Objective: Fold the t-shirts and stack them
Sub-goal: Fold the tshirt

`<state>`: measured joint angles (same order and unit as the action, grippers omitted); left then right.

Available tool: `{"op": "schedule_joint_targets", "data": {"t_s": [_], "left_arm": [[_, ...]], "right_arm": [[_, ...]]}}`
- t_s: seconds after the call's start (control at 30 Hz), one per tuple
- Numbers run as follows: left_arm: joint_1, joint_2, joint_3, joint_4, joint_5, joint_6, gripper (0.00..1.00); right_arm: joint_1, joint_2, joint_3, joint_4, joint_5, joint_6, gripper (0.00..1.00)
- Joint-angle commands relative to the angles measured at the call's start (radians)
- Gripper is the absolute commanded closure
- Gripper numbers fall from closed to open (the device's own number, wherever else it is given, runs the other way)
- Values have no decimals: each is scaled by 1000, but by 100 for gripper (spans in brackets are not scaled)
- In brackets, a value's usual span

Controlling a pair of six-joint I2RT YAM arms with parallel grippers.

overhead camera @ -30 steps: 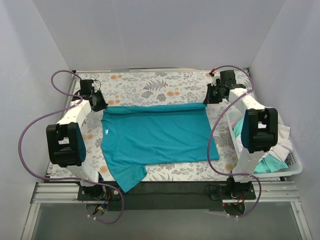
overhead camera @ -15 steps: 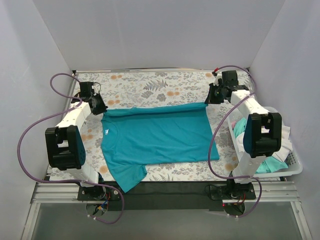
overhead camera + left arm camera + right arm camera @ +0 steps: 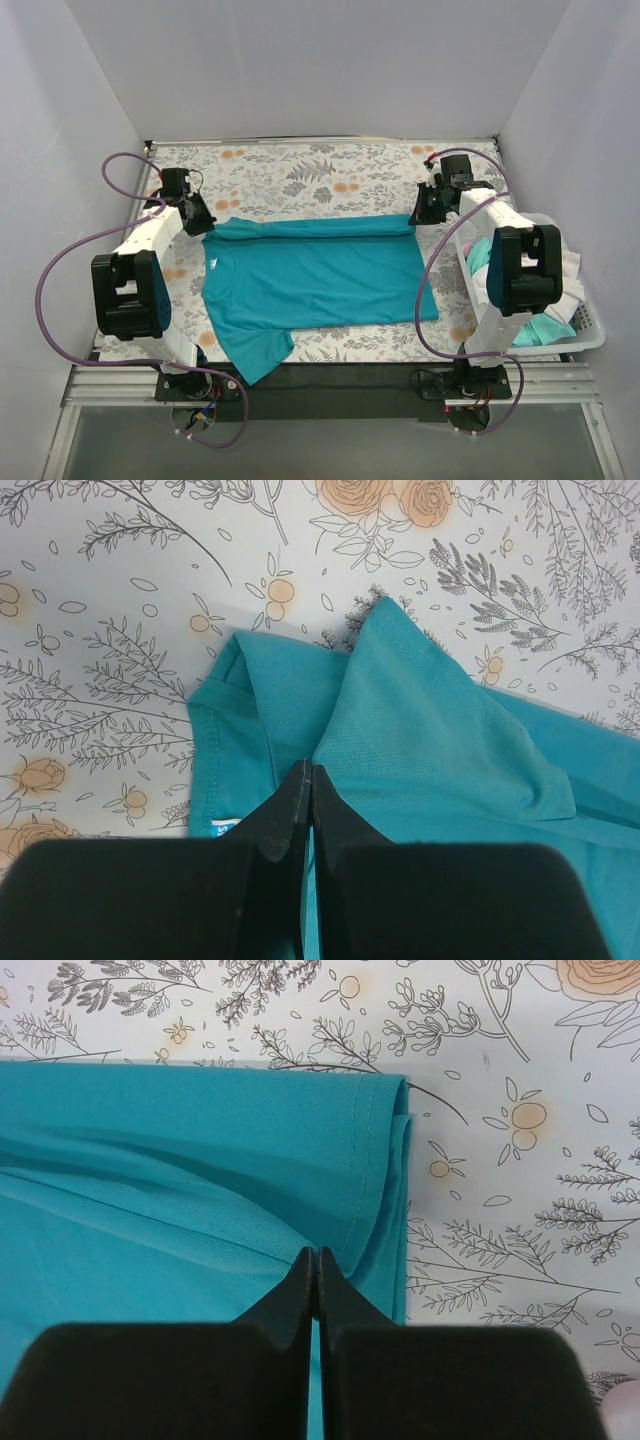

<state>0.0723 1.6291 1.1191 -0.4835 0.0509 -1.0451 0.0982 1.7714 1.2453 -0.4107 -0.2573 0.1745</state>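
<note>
At the near edge of the table [image 3: 300, 175], one short sleeve [image 3: 250, 355] of the teal t-shirt [image 3: 320, 280] juts out toward 7 o'clock, its tip hanging over the dark front rail. The shirt lies spread flat across the middle of the floral table, with its collar toward 9 o'clock and its hem toward 3 o'clock. A small neck label [image 3: 213, 263] shows just inside the collar.

At 3 o'clock, beside the right arm, a white plastic basket [image 3: 590, 335] sits at the table's right edge. It holds crumpled white cloth [image 3: 570, 275] and pale aqua cloth [image 3: 535, 330], partly hidden by the arm.

Farther back, the shirt's far side is folded over onto the body as a long narrow band running from 9 to 3 o'clock. The left fingers [image 3: 204, 222] sit at the band's collar-side corner, at about 10 o'clock. In the left wrist view they are pressed together with their tips on the teal cloth, pinching it where a raised crease runs up to them. The right fingers [image 3: 414, 216] sit at the band's hem-side corner, at about 2 o'clock. In the right wrist view they too are pressed together, pinching the cloth just inside the doubled hem edge.

Beyond the band, toward 12 o'clock, the flowered table surface runs back to the white wall.
</note>
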Motion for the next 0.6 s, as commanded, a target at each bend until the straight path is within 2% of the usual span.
{"op": "schedule_joint_targets", "data": {"t_s": [0.0,0.57], "left_arm": [[7,-25,5,-20,-28,-18,100],[7,-52,-150,8,-20,-90,100]], "right_arm": [[-5,-56,2,6,1,16,99],[-5,-15,-61,12,38,51,99]]}}
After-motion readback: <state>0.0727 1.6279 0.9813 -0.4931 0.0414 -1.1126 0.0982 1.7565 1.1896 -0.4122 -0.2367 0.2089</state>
